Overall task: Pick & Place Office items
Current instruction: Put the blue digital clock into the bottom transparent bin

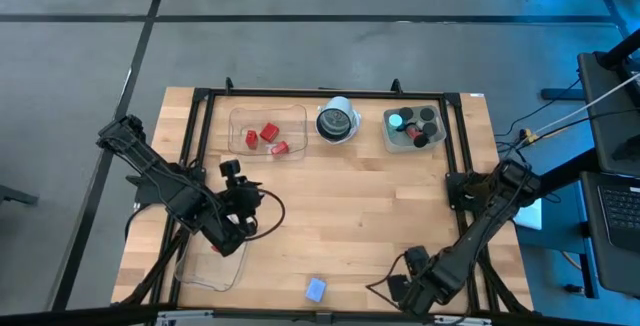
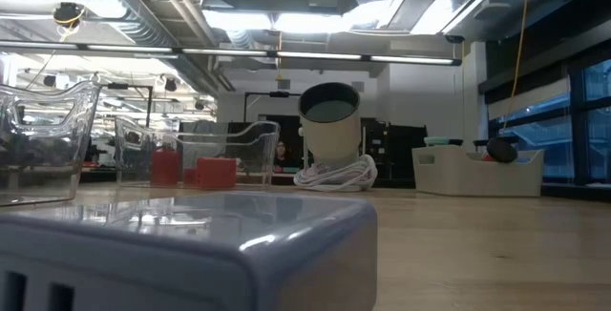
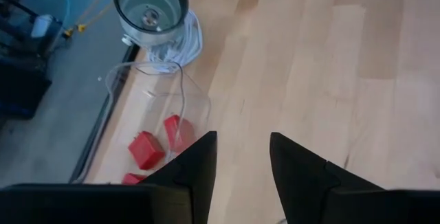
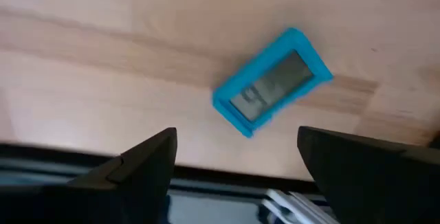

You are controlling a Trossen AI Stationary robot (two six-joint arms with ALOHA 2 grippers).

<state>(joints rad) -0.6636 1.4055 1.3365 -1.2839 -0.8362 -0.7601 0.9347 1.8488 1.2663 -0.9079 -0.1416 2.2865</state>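
At the near edge of the wooden counter (image 1: 360, 216) lies a small blue rectangle (image 1: 316, 288), flat and alone, apart from every tray. The right tool (image 4: 234, 159) hangs over that near edge just beside it, fingers spread wide and holding nothing; the right wrist view shows the rectangle lying askew beyond the two dark fingers, untouched.

The risk, as I judge it: the piece sits at an angle to the open fingers and close to the counter's edge, so a closing grip may catch a corner, spin it, or push it off the edge.

A little farther in, on the left, the left tool (image 1: 232, 171) hovers above the counter beside a clear tray (image 1: 212, 266) with something red in it at the near left corner. Its fingers are moderately apart and empty, pointing toward the right. It could clip a tray wall if it swings low.

Along the far edge stand three things in a row. On the left, a second clear tray (image 1: 240, 118) holds red blocks (image 1: 268, 134). In the middle is a round white-rimmed container (image 1: 338, 121) on a coiled white cord. On the right, a pale bin (image 1: 392, 138) holds short black cylinders (image 1: 428, 117), a teal round cap (image 1: 397, 121) and something red.
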